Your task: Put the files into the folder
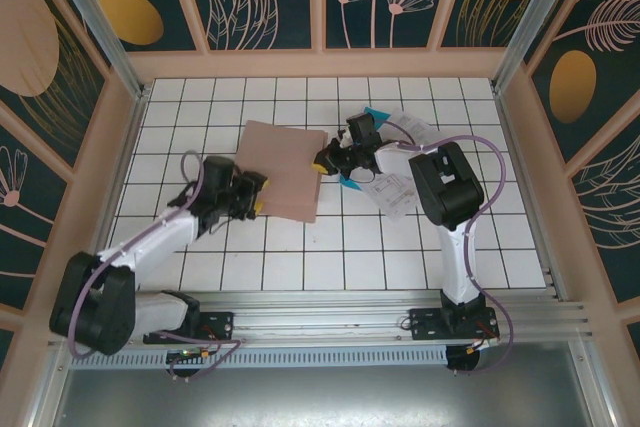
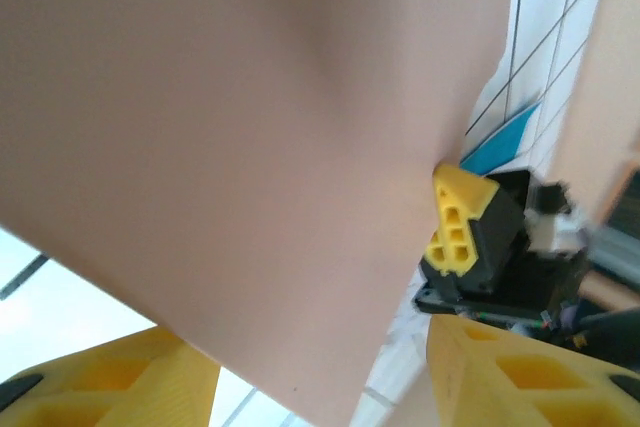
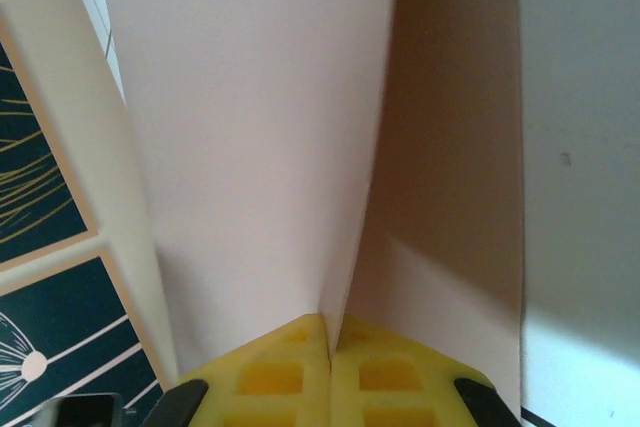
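The pinkish-brown folder (image 1: pixel 285 172) lies on the white tiled table, left of centre. My right gripper (image 1: pixel 325 160) is at its right edge. In the right wrist view that gripper (image 3: pixel 328 332) is shut on the edge of the upper cover (image 3: pixel 250 127), which is lifted off the lower leaf (image 3: pixel 450 147). My left gripper (image 1: pixel 255 194) is at the folder's lower left corner. Its yellow fingers (image 2: pixel 110 387) stand wide apart, with the cover (image 2: pixel 250 127) hanging in front of them. The files, white printed sheets (image 1: pixel 398 190) and a teal sheet (image 1: pixel 377 115), lie right of the folder, under the right arm.
The table (image 1: pixel 300 267) is walled by a pale wooden frame (image 1: pixel 320 62) at the back and both sides. An aluminium rail (image 1: pixel 330 307) carries the arm bases along the near edge. Bare tiles stretch in front of the folder.
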### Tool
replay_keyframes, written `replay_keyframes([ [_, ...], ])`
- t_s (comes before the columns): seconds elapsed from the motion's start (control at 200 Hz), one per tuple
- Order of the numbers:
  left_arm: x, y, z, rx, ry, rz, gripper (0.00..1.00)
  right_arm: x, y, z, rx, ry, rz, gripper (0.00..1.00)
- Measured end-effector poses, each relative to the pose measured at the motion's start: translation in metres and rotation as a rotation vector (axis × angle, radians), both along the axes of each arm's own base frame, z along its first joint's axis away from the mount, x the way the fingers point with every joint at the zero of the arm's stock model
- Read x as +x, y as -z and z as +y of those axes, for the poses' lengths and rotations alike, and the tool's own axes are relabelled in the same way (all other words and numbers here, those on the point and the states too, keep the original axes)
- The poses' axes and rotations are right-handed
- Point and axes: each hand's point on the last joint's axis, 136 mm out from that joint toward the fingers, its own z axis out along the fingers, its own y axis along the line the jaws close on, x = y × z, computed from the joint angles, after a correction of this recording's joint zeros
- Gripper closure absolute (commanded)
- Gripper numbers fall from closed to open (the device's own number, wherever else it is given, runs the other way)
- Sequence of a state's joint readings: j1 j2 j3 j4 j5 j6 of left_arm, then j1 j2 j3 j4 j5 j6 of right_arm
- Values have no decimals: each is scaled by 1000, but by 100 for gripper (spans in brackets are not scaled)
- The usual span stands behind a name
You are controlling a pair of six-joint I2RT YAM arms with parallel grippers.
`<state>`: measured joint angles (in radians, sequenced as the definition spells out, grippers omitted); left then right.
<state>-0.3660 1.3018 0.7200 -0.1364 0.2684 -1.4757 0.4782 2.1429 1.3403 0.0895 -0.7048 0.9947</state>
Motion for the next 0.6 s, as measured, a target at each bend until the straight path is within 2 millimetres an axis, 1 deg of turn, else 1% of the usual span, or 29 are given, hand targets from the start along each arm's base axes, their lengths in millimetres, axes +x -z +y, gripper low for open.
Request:
replay_keyframes([
  [0.065,15,-12,-5,91,93,-26,43,3,-4,-2,3,17,1,100],
  [0.125,25,-20,-10,169,184,-46,43,8,-9,-5,4,38,-4,100],
  [0.275,39,-31,-22,328,379,-76,42,20,-25,-7,5,64,-23,100],
  [0.36,36,-31,-21,368,431,-72,39,22,-29,-7,3,66,-23,100],
  [0.455,28,-25,-19,378,449,-40,34,18,-28,-4,4,56,-9,100],
  [0.53,19,-18,-16,375,454,-11,32,15,-28,-2,8,52,2,100],
  [0.6,6,-11,-11,377,459,26,31,14,-29,0,12,52,13,100],
])
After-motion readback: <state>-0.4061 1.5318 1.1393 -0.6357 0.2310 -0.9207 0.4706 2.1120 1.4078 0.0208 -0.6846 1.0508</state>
